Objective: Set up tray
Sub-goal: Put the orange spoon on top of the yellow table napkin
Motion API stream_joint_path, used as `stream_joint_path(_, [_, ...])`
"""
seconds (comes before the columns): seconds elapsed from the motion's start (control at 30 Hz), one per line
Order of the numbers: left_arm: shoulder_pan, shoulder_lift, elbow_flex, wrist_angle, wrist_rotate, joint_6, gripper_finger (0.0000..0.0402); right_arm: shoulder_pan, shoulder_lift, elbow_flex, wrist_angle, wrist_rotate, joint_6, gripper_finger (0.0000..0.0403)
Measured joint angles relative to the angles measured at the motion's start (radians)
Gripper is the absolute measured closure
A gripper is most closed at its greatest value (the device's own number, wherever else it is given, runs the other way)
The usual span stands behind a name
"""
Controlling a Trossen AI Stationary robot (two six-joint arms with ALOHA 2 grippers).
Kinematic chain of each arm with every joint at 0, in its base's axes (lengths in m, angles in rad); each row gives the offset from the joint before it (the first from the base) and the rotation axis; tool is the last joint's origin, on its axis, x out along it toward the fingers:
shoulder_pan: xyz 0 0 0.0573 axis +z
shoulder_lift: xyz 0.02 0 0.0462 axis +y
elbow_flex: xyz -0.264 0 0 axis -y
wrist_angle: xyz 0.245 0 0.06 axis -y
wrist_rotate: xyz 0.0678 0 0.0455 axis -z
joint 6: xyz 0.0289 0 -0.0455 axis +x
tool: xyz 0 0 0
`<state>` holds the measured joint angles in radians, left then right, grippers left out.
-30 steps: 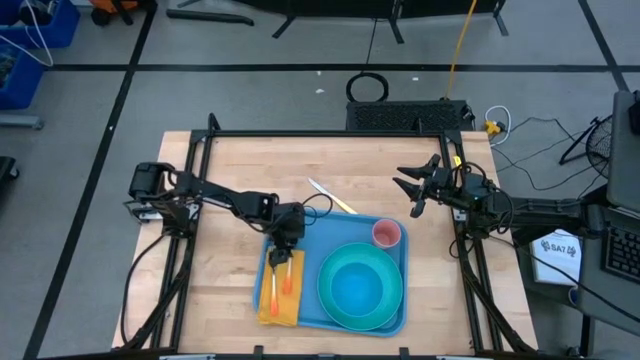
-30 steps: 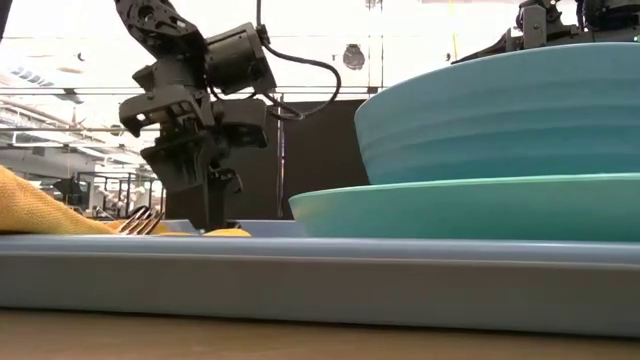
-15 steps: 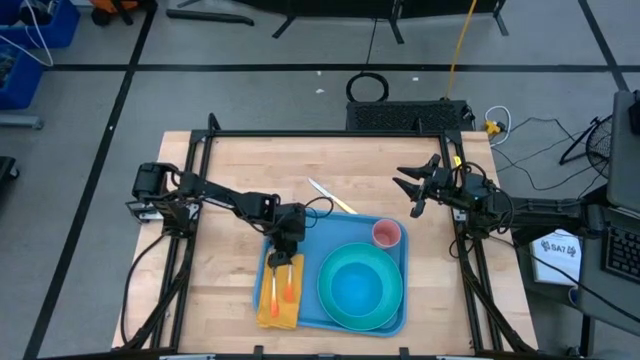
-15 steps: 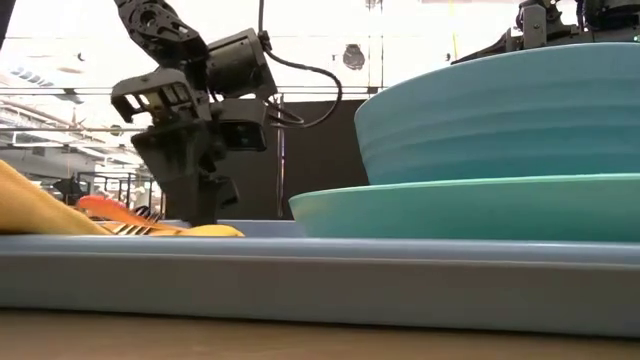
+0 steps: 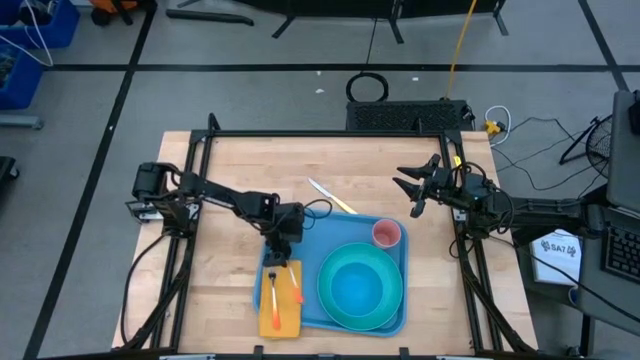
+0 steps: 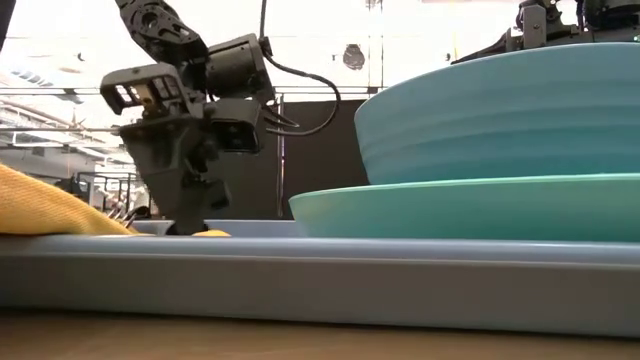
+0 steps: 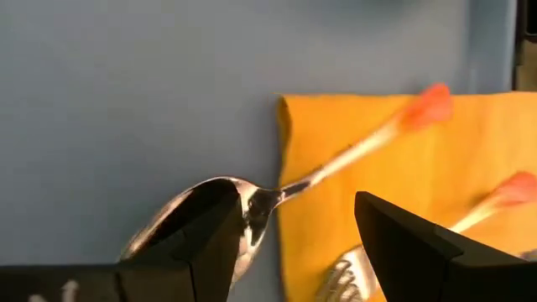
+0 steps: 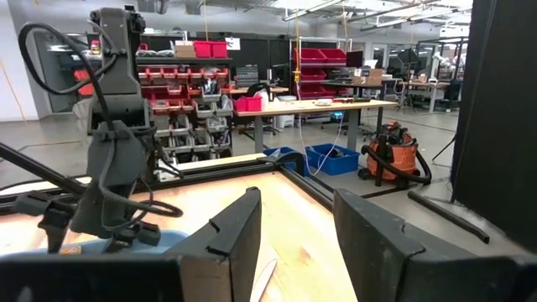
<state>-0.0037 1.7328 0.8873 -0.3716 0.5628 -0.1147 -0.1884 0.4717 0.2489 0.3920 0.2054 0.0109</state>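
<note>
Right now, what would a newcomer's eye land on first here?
The big blue tray at the table's near edge, nearly filled by a turquoise bowl on a matching plate, with a small pink cup at its far right corner. Next, the left pincer hovering open over the tray's left side, just beyond the yellow napkin carrying orange-handled cutlery. The right pincer waits at the table's right edge.

no readable text, labels or numbers except a white label at the right, reading roughly 'SA7'

The left arm is reaching across toward the desk's middle, its tool (image 5: 276, 253) pointing down at a slant with fingers (image 7: 403, 243) spread apart. The right arm is waiting at the far right edge, its tool (image 5: 414, 186) parted, holding nothing.
</note>
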Motion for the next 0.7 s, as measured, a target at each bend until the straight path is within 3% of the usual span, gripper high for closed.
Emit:
stream_joint_path(0.23, [-0.006,-0.101,0.02,0.002,-0.061,0.06,0.0163,0.0,0.0,0.0,0.0,0.001,0.001,0.0261])
stream_joint_path(0.43, [-0.002,-0.195,0.021,-0.072,-0.292,0.088,0.0163,0.0,0.0,0.0,0.0,0.002,0.0,0.0261])
stream_joint_path(0.6, [0.029,-0.186,0.021,-0.124,-0.376,0.086,0.0163,0.0,0.0,0.0,0.0,0.001,0.0,0.0261])
stream_joint_path(0.7, [0.048,-0.145,0.02,-0.158,-0.374,0.092,0.0163,0.0,0.0,0.0,0.001,0.0,0.0,0.0261])
